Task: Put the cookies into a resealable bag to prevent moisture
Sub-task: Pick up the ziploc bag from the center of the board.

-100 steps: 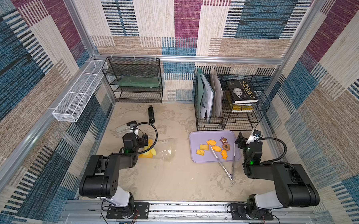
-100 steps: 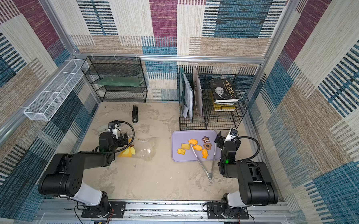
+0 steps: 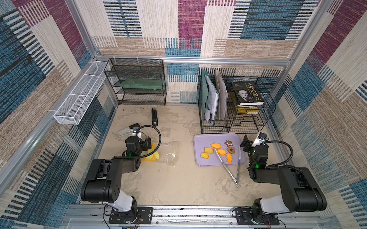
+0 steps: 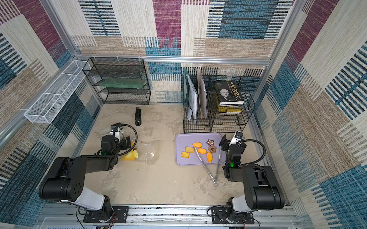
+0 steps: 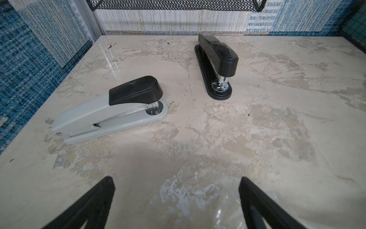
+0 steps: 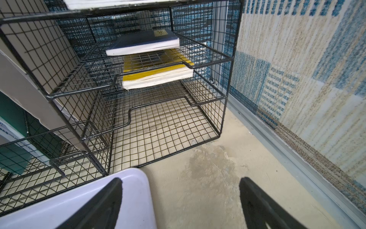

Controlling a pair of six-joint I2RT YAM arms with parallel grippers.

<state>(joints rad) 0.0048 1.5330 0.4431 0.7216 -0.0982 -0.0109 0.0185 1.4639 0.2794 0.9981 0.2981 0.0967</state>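
Cookies [image 3: 216, 145], mostly orange with two dark, lie on lilac tray [image 3: 200, 141].

The bulky matte black left arm [image 3: 103, 179] and its twin, the right arm [image 3: 298, 188], each join a glossy white shoulder segment [image 3: 122, 199]. Each shoulder is fixed to a black base plate [image 3: 129, 215] with small screws. A thick black cable [image 3: 159, 139] arcs from each wrist, and a small green light [image 3: 129, 153] glows on each forearm. The left tool [image 5: 176, 181] and right tool [image 6: 180, 181] end in flat, tapering black fingers [image 5: 105, 194].
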